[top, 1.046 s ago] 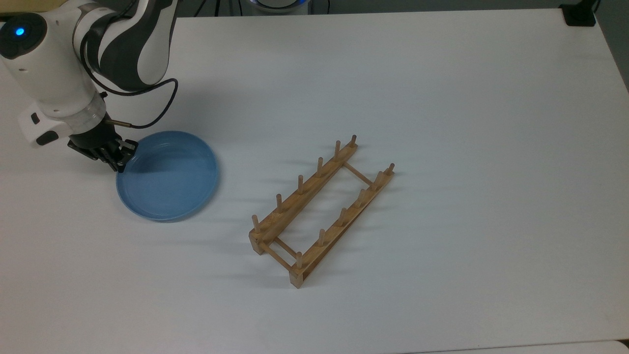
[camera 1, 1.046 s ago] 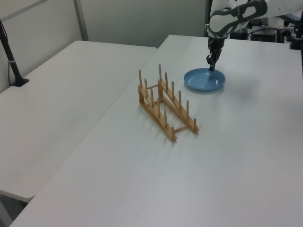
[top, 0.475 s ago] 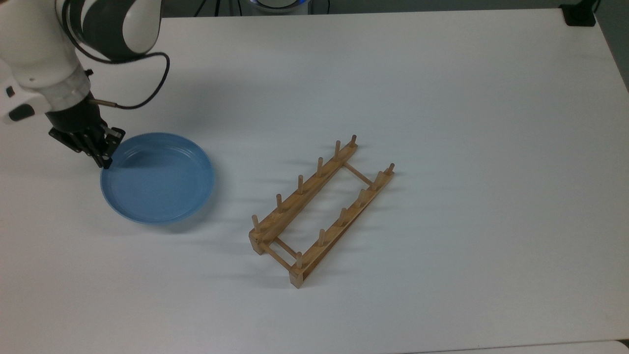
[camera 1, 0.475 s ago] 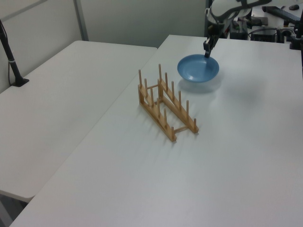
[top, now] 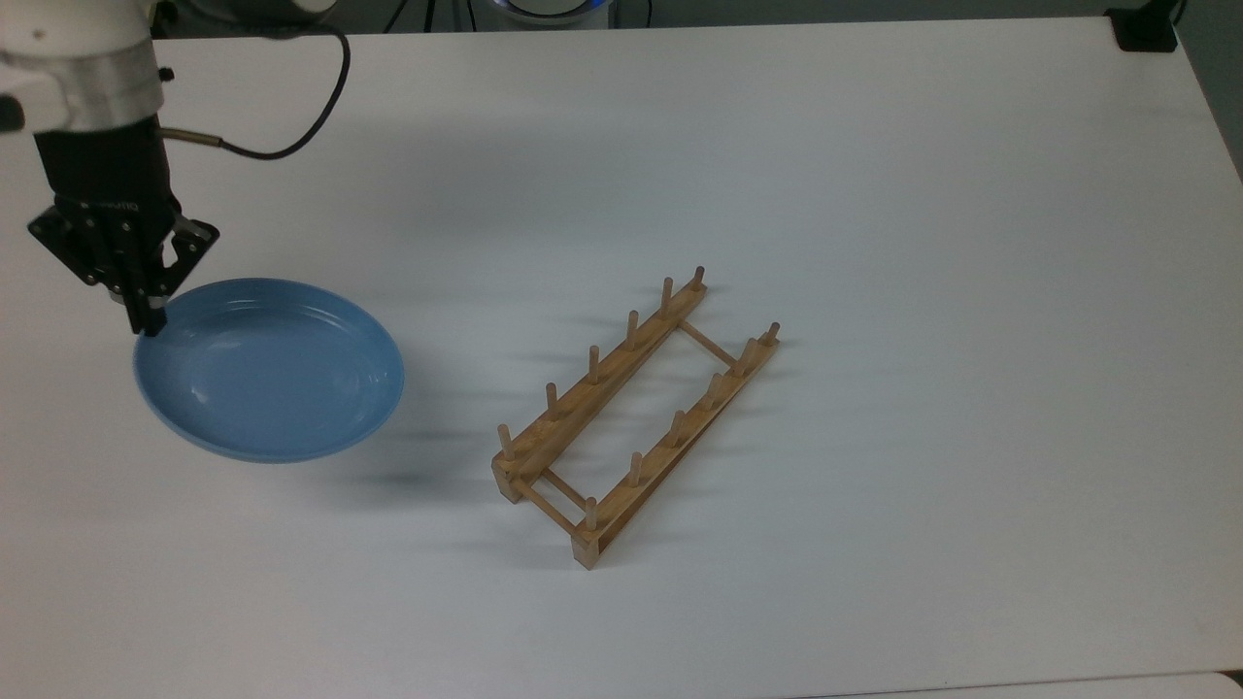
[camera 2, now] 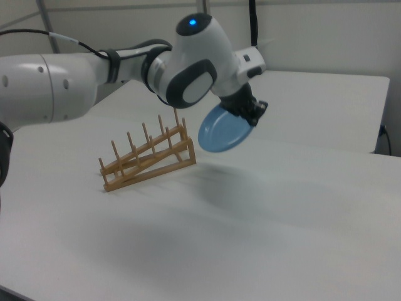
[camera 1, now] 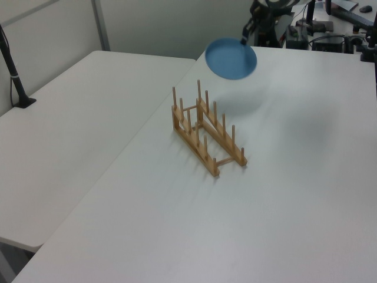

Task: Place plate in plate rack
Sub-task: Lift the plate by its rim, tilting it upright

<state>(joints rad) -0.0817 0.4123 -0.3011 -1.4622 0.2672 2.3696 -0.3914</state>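
Pinching the rim of the plate point(top: 269, 371), the hand point(top: 146, 316) has its two fingers closed tight on the edge, at the top view's left side. The single light-blue plate hangs clear of the white surface point(top: 874, 243), tilted, with a soft shadow below it; in the left view the plate point(camera 1: 231, 58) floats above and beyond the far end of the rack, and in the right view the plate point(camera 2: 223, 130) slants down from the hand point(camera 2: 249, 116) with its upper face facing the camera.

A short line of pale lettering sits on the black body of the hand in the top view, too small to read. No other writing or label can be made out on the plate or the rack.

One plate rack point(top: 636, 413) of light wood lies on the surface, well apart from the plate, set diagonally in the top view. It has two long rails joined by thin crossbars, and each rail carries six upright pegs, twelve in all. The rack point(camera 1: 206, 130) holds nothing between its pegs. In the right view the rack point(camera 2: 148, 157) stands just behind and to the left of the hanging plate.

A black cable point(top: 291, 116) loops from the arm's wrist above the hand.
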